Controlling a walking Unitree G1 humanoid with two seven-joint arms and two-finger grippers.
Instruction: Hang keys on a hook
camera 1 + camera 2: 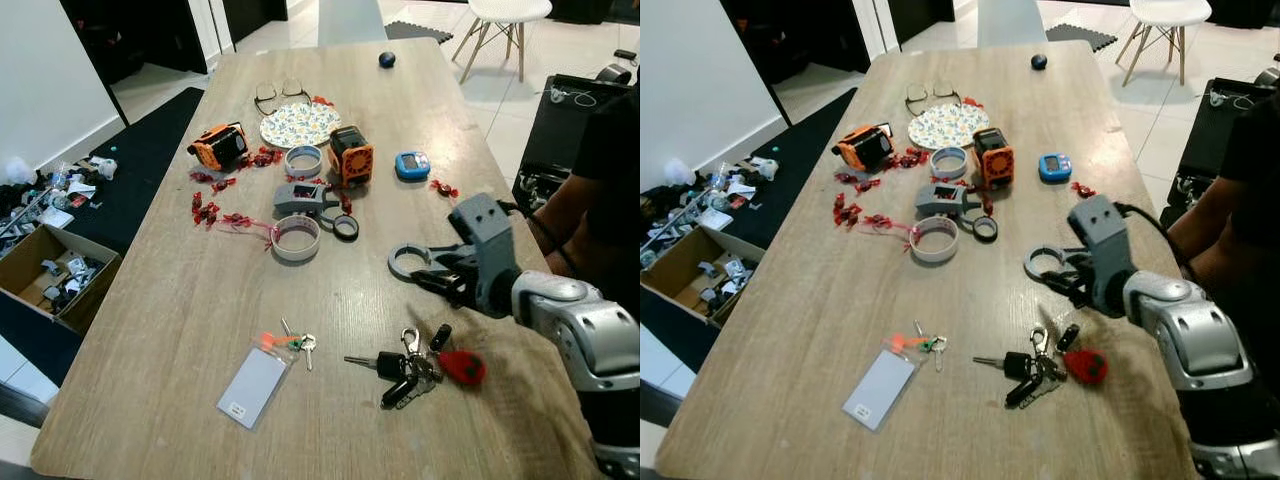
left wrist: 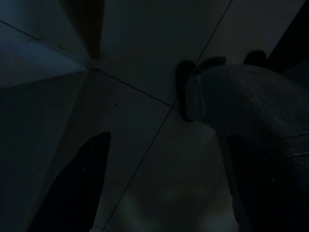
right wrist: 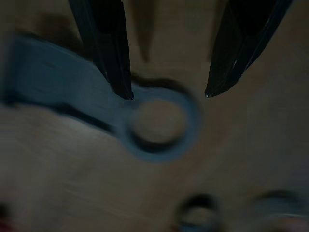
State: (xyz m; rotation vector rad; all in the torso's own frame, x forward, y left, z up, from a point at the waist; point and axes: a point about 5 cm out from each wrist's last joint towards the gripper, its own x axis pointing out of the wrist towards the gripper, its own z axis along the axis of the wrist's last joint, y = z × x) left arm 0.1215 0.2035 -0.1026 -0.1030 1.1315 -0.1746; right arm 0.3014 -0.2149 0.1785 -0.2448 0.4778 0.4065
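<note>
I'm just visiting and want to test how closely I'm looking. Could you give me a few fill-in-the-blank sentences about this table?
1. The right gripper hovers with open fingers over a grey piece that ends in a ____.
2. The key bunch carries a ____ tag.
3. The grey card lies to the ____ of the key bunch, as the robot sees it.
4. The patterned plate has a pair of ____ just beyond it.

Missing words: ring; red; left; glasses
</note>
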